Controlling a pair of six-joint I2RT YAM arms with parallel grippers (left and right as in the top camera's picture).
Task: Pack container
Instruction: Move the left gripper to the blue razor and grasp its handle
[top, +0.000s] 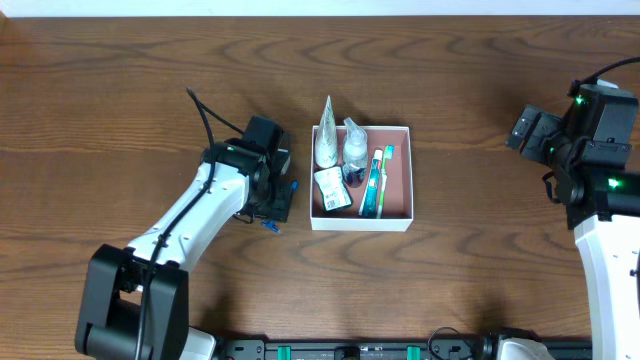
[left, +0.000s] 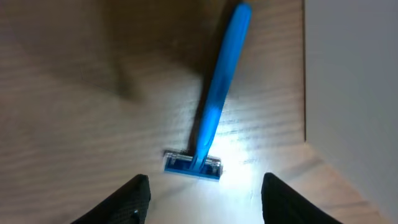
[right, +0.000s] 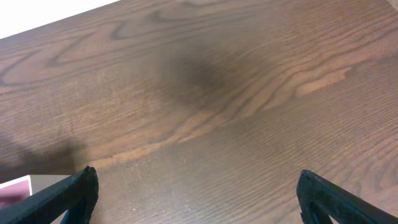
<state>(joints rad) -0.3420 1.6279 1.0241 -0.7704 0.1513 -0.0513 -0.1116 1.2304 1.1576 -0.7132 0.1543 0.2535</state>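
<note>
The container (top: 398, 195), a square white-walled box with a pinkish-brown floor, sits mid-table. Inside lie a white tube (top: 325, 142), a small clear bottle (top: 354, 150), a packet (top: 331, 188) and toothbrushes (top: 375, 185). A blue razor (left: 210, 112) lies flat on the wood just left of the box, its head (left: 193, 165) toward my left gripper (left: 205, 200). That gripper (top: 280, 205) hovers low over the razor, open, with nothing between its fingers (left: 132, 199). My right gripper (right: 199, 199) is wide open over bare wood at the far right (top: 522, 130).
The container's white outer wall (left: 354, 93) rises close to the right of the razor in the left wrist view. A corner of the box (right: 15, 190) shows at the lower left of the right wrist view. The dark wooden table (top: 120, 90) stretches around.
</note>
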